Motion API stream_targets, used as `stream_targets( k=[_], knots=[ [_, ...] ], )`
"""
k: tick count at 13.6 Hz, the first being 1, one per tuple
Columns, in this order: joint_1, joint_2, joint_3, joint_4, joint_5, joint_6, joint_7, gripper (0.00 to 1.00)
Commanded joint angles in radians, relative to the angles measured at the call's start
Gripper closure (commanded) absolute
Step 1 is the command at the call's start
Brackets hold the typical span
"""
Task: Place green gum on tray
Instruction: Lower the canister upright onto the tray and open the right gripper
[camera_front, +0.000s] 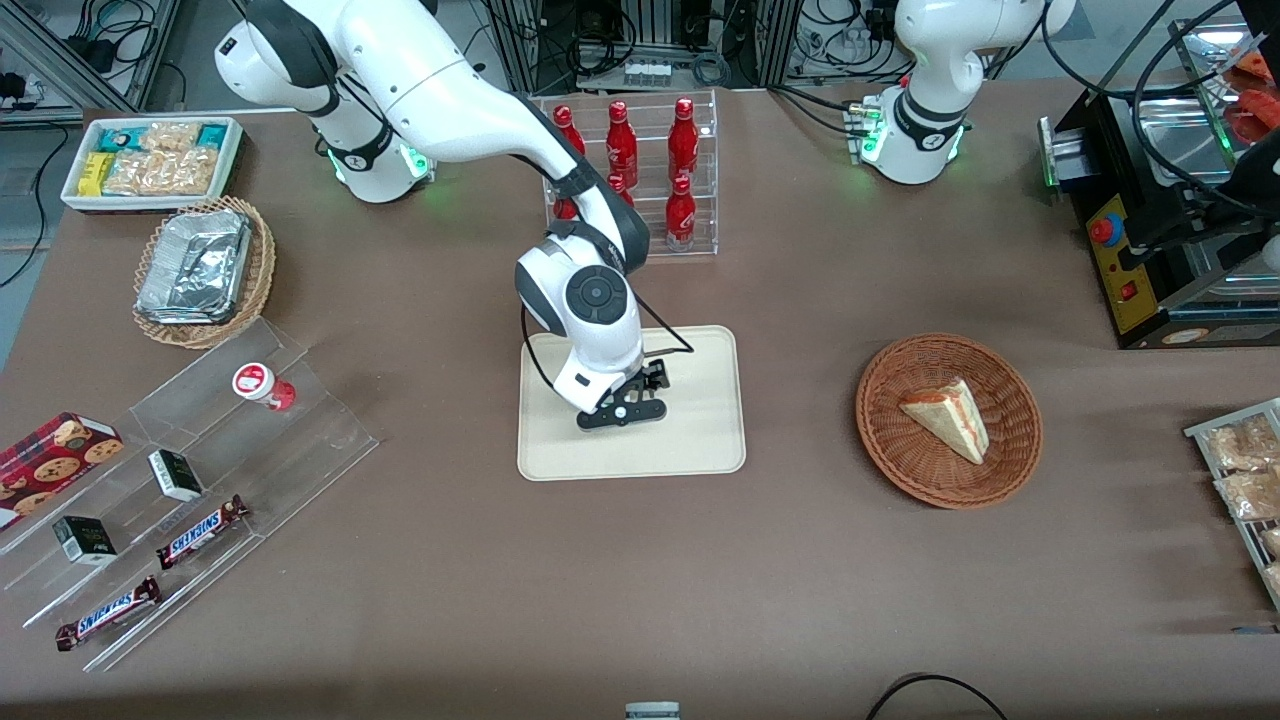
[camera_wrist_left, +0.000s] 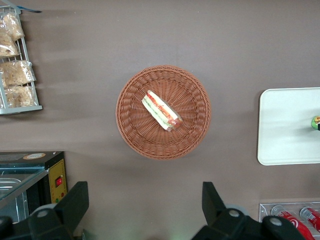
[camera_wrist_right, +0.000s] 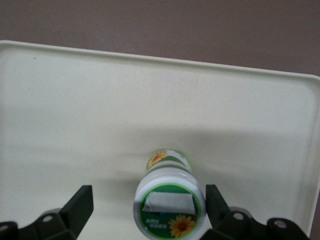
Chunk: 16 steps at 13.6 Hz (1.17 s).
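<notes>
The green gum (camera_wrist_right: 169, 202), a small white canister with a green-rimmed lid and a sunflower label, stands upright on the cream-beige tray (camera_wrist_right: 75, 100). My right gripper (camera_wrist_right: 148, 200) is open and low over it, with a finger on each side; one finger (camera_wrist_right: 216, 200) is very close to the canister, and the other (camera_wrist_right: 81, 202) stands well apart. In the front view the gripper (camera_front: 625, 410) hangs over the middle of the tray (camera_front: 700, 440) and hides the gum. A sliver of the gum (camera_wrist_left: 316, 122) shows on the tray (camera_wrist_left: 285, 125) in the left wrist view.
A similar red-and-white canister (camera_front: 262, 385) lies on a clear stepped shelf with snack bars toward the working arm's end. A rack of red bottles (camera_front: 640, 170) stands farther from the front camera than the tray. A wicker basket (camera_front: 900, 460) holding a sandwich sits toward the parked arm's end.
</notes>
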Motion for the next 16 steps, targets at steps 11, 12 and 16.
stream_targets(
  k=[11,12,16],
  knots=[
    [-0.048,-0.091,-0.015,0.014,-0.011,-0.140,-0.112,0.00],
    [-0.054,-0.108,-0.015,0.014,-0.010,-0.168,-0.134,0.00],
    [-0.120,-0.169,-0.013,0.014,-0.004,-0.278,-0.213,0.00]
  ],
)
